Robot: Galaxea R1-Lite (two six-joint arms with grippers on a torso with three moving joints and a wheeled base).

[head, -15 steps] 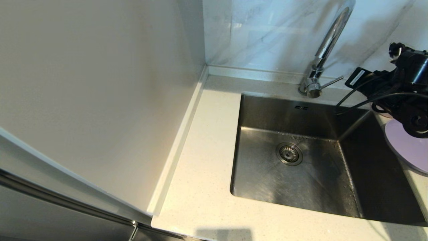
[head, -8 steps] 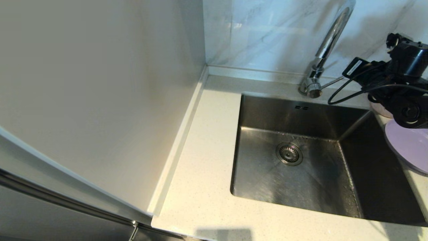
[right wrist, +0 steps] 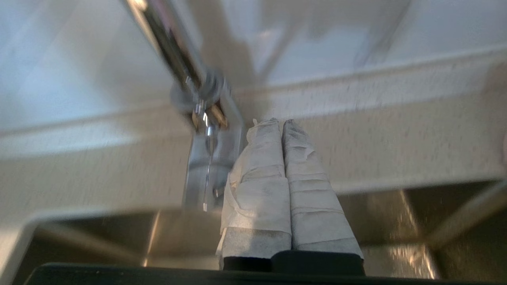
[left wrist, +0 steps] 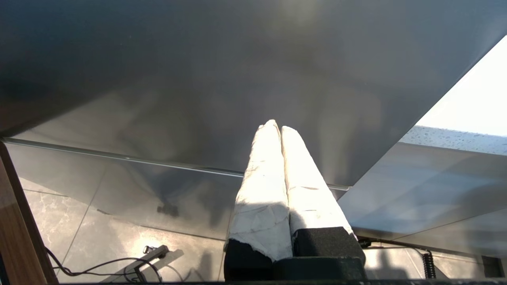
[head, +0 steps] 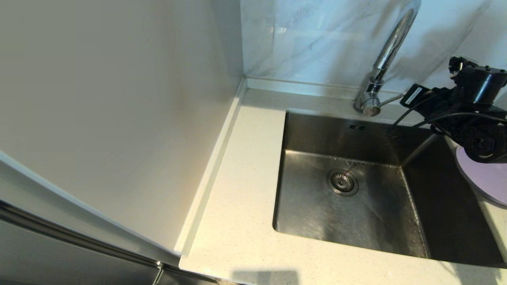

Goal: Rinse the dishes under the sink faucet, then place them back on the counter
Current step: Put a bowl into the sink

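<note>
The chrome faucet (head: 386,59) rises behind the steel sink (head: 396,221), its thin lever (head: 390,99) pointing right. My right arm (head: 471,114) reaches in from the right, level with that lever. In the right wrist view my right gripper (right wrist: 279,122) is shut and holds nothing, its wrapped fingers right beside the faucet's chrome base (right wrist: 208,166). The lilac plate (head: 485,176) lies on the counter right of the sink, partly under the arm. The pink bowl is hidden. My left gripper (left wrist: 276,126) is shut, parked low in front of a grey cabinet panel.
The cream counter (head: 245,190) runs along the sink's left and front. A tall pale panel (head: 119,118) stands at the left. Marble-veined tiles (head: 317,39) back the faucet. The drain (head: 342,182) sits mid-basin. Floor cables (left wrist: 99,265) show under the left gripper.
My right arm has moved left towards the faucet lever, and it now covers the pink bowl that showed behind it. The plate and left gripper have not moved.
</note>
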